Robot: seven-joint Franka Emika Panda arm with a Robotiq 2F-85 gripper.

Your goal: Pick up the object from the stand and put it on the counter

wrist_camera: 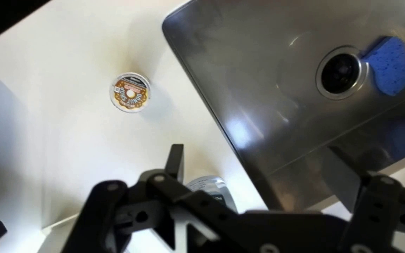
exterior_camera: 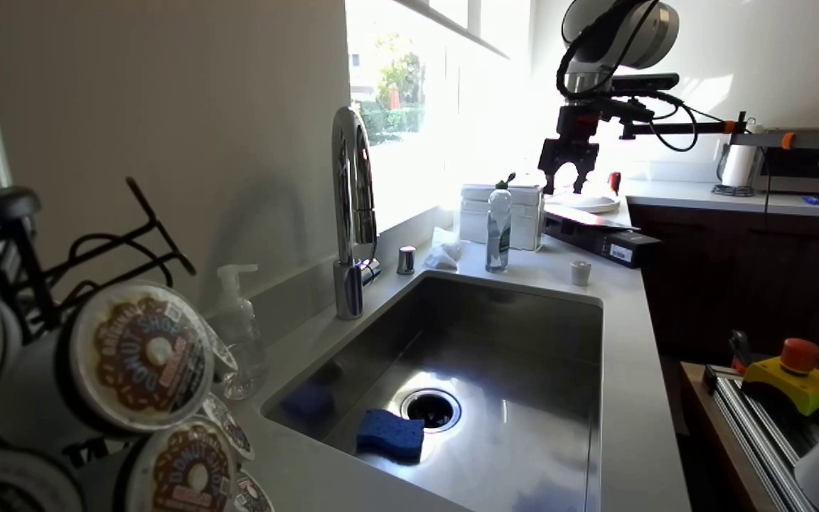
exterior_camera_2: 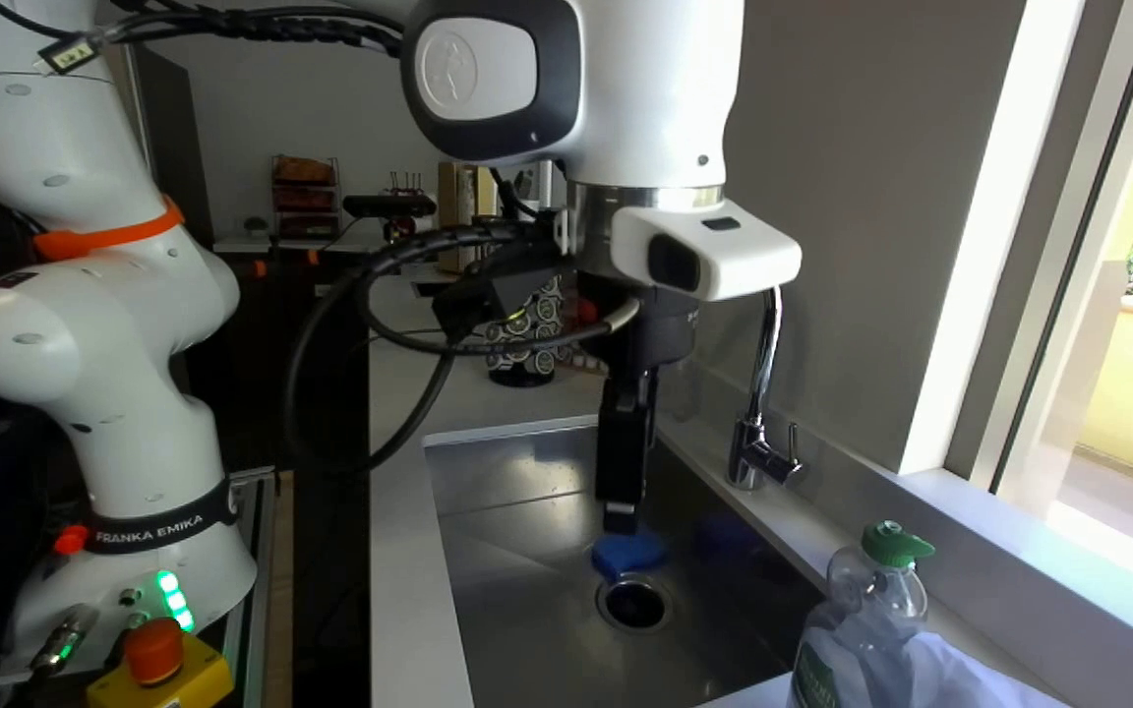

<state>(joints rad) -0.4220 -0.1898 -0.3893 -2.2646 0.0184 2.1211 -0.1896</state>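
Observation:
The stand is a black wire holder (exterior_camera: 8,206) at the near left of an exterior view, holding several coffee pods (exterior_camera: 143,355). It stands far back on the counter in an exterior view (exterior_camera_2: 520,377), partly behind cables. One white coffee pod (exterior_camera: 580,273) sits upright on the pale grey counter (exterior_camera: 640,427) beside the sink; its printed lid faces up in the wrist view (wrist_camera: 130,92). My gripper (exterior_camera: 564,188) is open and empty, high above the counter. In the wrist view its fingertips (wrist_camera: 257,154) are wide apart, with the pod beyond them to the upper left.
A steel sink (exterior_camera: 516,320) holds a blue sponge (exterior_camera: 389,434). A chrome faucet (exterior_camera: 347,213) rises beside it. A dish soap bottle (exterior_camera: 499,227), a white box (exterior_camera: 473,213) and a black box (exterior_camera: 623,245) stand on the counter. A clear soap dispenser (exterior_camera: 242,334) is near the stand.

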